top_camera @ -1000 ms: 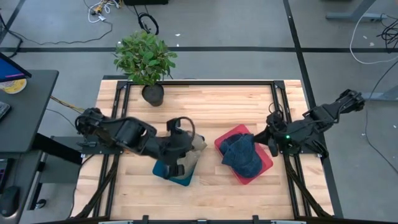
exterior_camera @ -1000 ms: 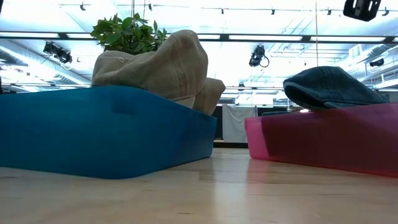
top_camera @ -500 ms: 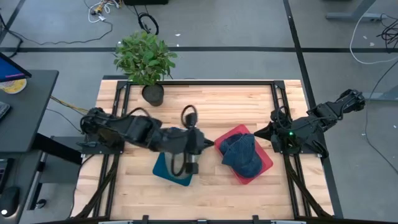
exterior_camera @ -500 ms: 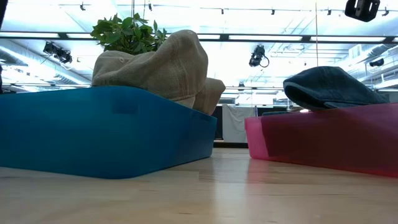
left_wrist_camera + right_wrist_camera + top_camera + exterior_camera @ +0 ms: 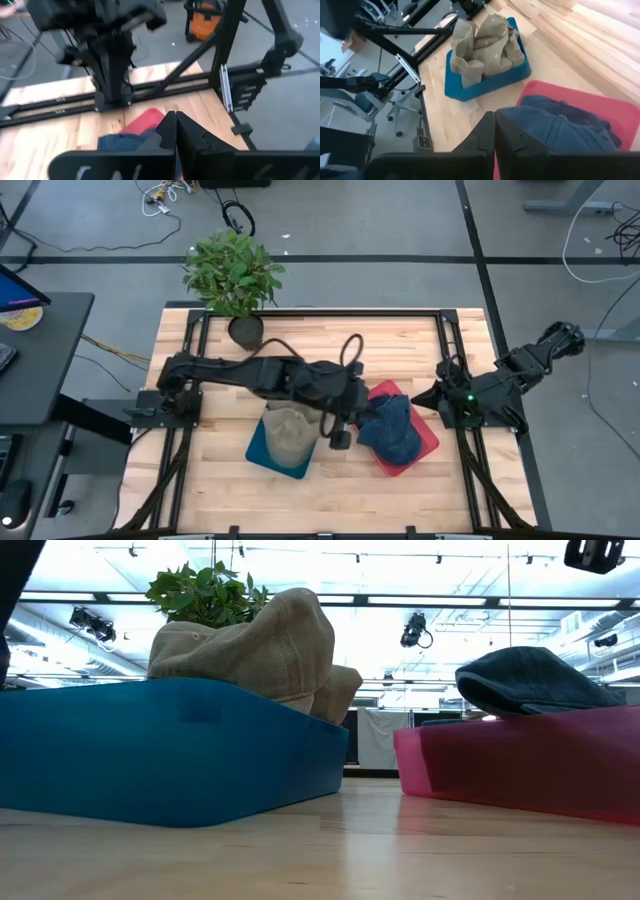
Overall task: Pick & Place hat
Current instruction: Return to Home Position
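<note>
Swung left gripper [image 5: 175, 119] right off blue bin [image 5: 258, 452], closed on nothing; bared brown cap [image 5: 290, 432] inside. Parked right gripper [image 5: 494, 122] beside pink bin [image 5: 426, 442], closed, empty. Sorting likely finished.

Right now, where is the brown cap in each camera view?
High view: brown cap just left of centre, in the blue bin.
Low view: cap upper left, heaped above the blue bin's wall.
Left wrist view: not in it.
Right wrist view: cap in the blue bin, beyond the pink one.
Landmark: the pink bin next to it shows in all four views.
</note>
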